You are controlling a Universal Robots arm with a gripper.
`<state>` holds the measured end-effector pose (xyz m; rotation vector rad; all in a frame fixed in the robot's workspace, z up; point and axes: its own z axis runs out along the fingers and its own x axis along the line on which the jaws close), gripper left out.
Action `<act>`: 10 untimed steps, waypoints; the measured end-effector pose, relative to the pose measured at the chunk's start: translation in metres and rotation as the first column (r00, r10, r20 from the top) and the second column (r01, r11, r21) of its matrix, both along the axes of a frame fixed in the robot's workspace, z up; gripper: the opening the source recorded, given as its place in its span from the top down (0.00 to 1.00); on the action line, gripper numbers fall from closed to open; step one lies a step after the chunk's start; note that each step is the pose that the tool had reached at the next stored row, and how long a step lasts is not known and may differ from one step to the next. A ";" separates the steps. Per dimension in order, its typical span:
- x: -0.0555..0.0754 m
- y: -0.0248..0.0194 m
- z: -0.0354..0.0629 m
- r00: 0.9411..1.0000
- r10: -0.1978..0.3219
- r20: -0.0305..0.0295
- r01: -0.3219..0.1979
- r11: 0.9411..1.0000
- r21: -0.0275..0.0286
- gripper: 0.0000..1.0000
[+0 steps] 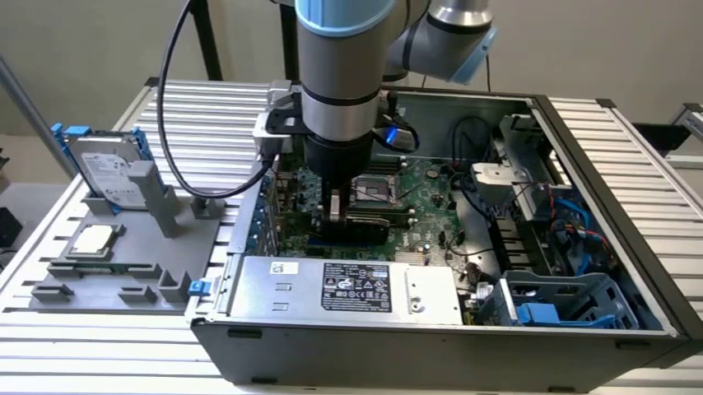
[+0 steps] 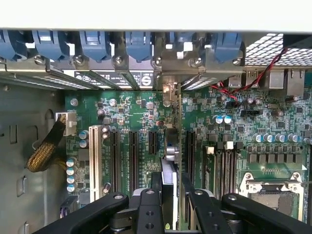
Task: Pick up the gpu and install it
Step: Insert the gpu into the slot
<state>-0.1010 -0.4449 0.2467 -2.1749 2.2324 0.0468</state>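
My gripper (image 2: 170, 204) is clamped on the gpu (image 2: 174, 146), held edge-on above the motherboard (image 2: 131, 109) inside the computer case (image 1: 615, 164), and if the card sits slightly off its slot (image 2: 188, 146), pressing could jam or bend it

matt black plastic gripper (image 2: 170, 204); between its fingers, gpu (image 2: 171, 146) with silver metal edge; beneath, glossy green motherboard (image 2: 136, 117).
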 end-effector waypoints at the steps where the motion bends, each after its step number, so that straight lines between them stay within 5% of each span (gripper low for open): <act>1: 0.000 0.0000 0.0001 1.000 0.000 0.001 0.000 1.000 -0.001 0.00; 10: 0.000 -0.0003 0.0350 1.000 0.001 0.000 -0.001 1.000 -0.003 0.00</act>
